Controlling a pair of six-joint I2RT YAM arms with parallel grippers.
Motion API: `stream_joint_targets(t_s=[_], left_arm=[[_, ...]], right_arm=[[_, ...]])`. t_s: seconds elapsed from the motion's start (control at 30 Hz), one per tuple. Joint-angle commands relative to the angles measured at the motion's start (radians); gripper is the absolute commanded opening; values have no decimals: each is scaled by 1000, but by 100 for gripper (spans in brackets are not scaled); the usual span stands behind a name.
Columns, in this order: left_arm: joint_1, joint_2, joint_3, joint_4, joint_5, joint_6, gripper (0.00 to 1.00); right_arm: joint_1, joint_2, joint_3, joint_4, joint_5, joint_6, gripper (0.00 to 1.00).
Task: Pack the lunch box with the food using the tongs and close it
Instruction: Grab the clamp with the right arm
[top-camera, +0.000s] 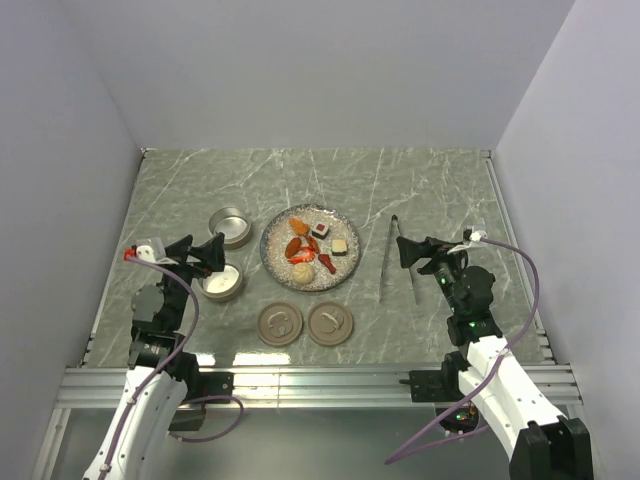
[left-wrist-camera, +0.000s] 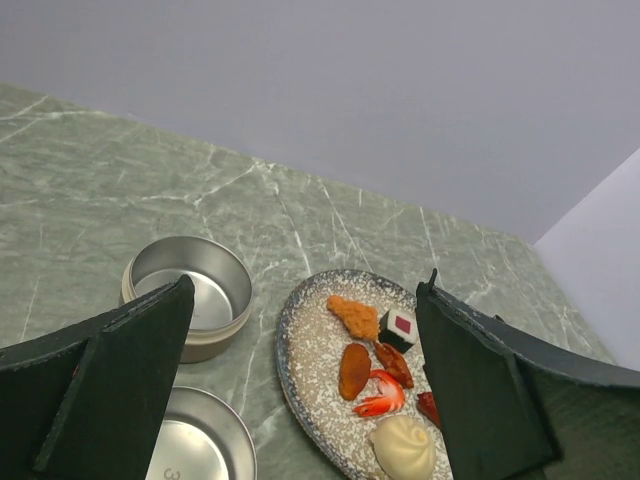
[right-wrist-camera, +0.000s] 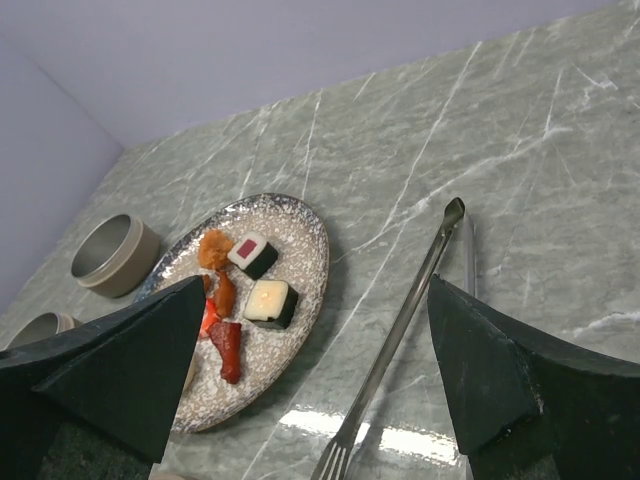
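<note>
The food lies on a speckled grey plate (top-camera: 277, 250): an orange piece (left-wrist-camera: 353, 316), a white square with a red centre (left-wrist-camera: 400, 327), a beige ball (left-wrist-camera: 403, 447) and a pale cube (right-wrist-camera: 270, 303). The dark-grey tongs (top-camera: 388, 258) lie flat on the table to the right of the plate, also in the right wrist view as tongs (right-wrist-camera: 410, 300). The lunch box shows as two open round metal tins (top-camera: 231, 226) (top-camera: 222, 283). My left gripper (top-camera: 203, 255) hangs open above the nearer tin. My right gripper (top-camera: 424, 251) is open just right of the tongs, holding nothing.
Two round beige lids (top-camera: 280, 324) (top-camera: 329, 323) lie side by side in front of the plate. The green marble table (top-camera: 440, 190) is walled in by pale panels at the back and sides, and a metal rail (top-camera: 320, 380) runs along the near edge.
</note>
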Motion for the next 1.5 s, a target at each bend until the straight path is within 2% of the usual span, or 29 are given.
stream_joint_targets(t_s=[0.0, 0.27, 0.4, 0.5, 0.6, 0.7, 0.8, 1.0, 1.27, 1.47], left_arm=[[0, 16, -1, 29, -3, 11, 99], [0, 22, -4, 49, 11, 8, 100], [0, 19, -12, 63, 29, 5, 99], [0, 26, -22, 72, 28, -4, 99], [0, 51, -15, 68, 11, -19, 99], [0, 77, -7, 80, 29, -33, 99], [0, 103, -4, 88, 14, -47, 99], [0, 118, -2, 92, 34, -45, 100], [0, 126, 7, 75, 44, -47, 100], [-2, 144, 16, 66, 44, -48, 100]], right_arm=[[9, -6, 24, 45, 4, -22, 99], [33, 8, 24, 56, 23, -46, 100], [93, 50, 88, -4, 121, -86, 100], [150, 154, 203, -116, 239, -107, 100], [170, 339, 338, -238, 335, -108, 100], [174, 454, 459, -339, 371, -101, 100], [179, 644, 568, -435, 397, -85, 100], [190, 882, 737, -579, 432, -62, 100], [207, 1013, 843, -737, 491, -14, 100], [208, 1073, 878, -779, 463, -8, 100]])
